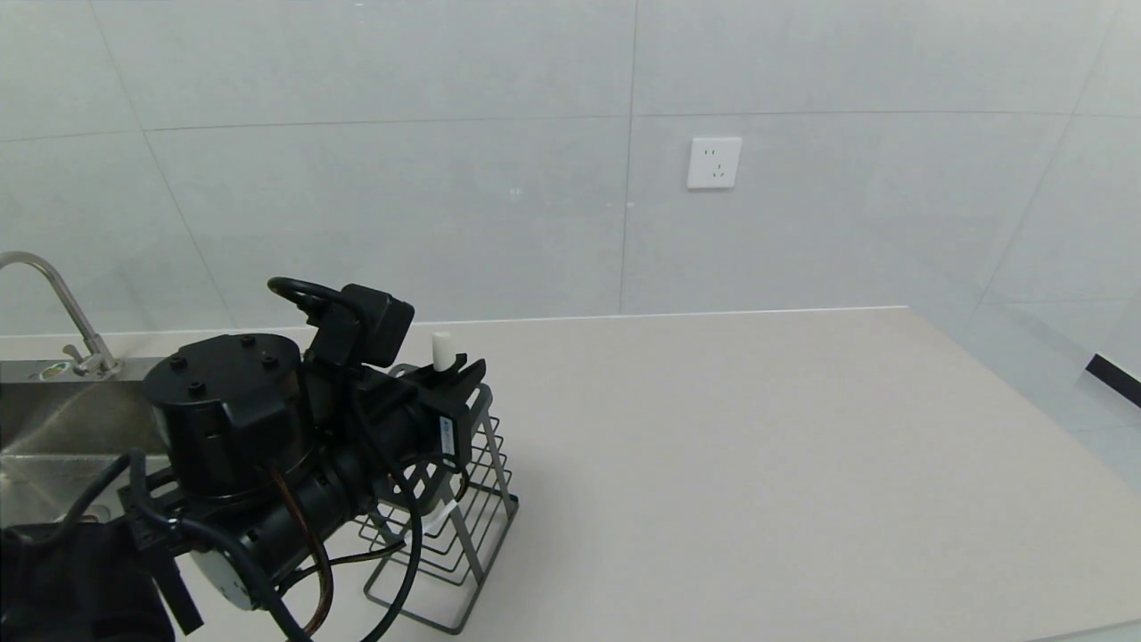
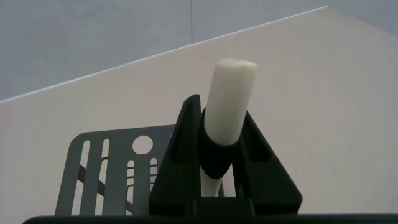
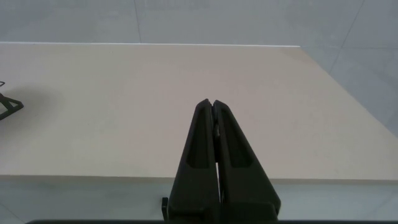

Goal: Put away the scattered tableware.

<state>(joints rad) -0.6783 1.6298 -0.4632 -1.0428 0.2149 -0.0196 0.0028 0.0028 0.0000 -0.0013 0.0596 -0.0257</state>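
Note:
My left gripper (image 1: 450, 379) is shut on a white utensil handle (image 1: 440, 349) and holds it upright over the wire cutlery rack (image 1: 463, 526) on the beige counter. In the left wrist view the cream handle (image 2: 230, 102) stands up between the black fingers (image 2: 180, 155), with the rack's slotted grey metal plate (image 2: 106, 174) right behind it. The utensil's lower end reaches down inside the rack (image 1: 439, 519), partly hidden by the arm. My right gripper (image 3: 213, 134) is shut with nothing in it, held above the counter near its front edge.
A steel sink (image 1: 53, 428) with a curved faucet (image 1: 53, 294) lies at the left of the counter (image 1: 713, 446). A wall socket (image 1: 713, 162) sits on the tiled wall behind. The counter's right end drops off at an angled edge (image 1: 1016, 401).

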